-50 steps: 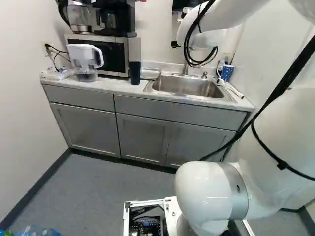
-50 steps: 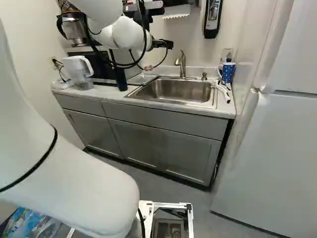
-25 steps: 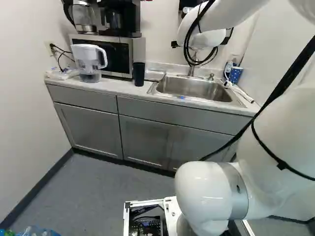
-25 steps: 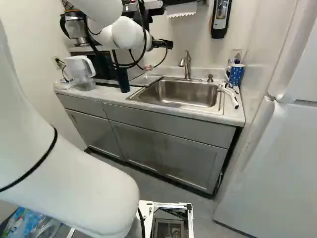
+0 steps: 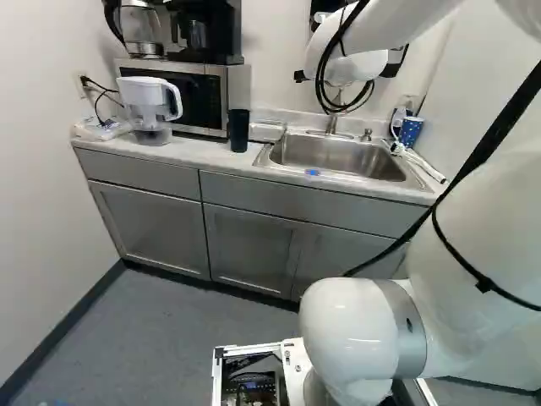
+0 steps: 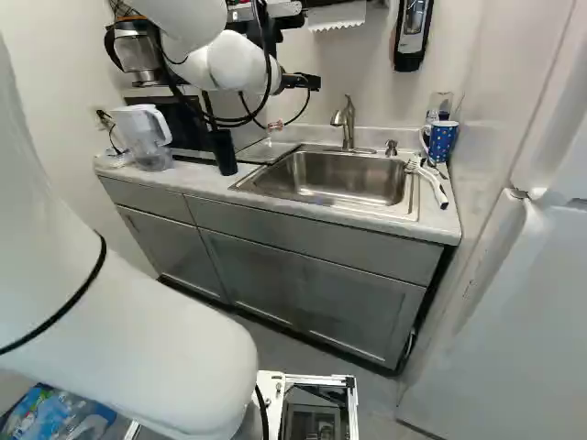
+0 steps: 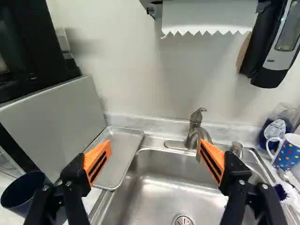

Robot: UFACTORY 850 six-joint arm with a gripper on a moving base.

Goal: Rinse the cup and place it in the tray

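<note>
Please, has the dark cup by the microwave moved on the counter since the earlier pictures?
No. In the left base view, the dark cup keeps its place on the counter by the microwave; the whole scene shifted because the base moved.

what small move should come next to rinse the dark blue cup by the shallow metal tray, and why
I'd probably ease the open claw sideways toward the dark blue round-mouthed cup. It likely must be gripped before rinsing, and it stands on the pale counter beside the shallow metal tray, outside the claw's span, while the claw holds nothing.
</note>
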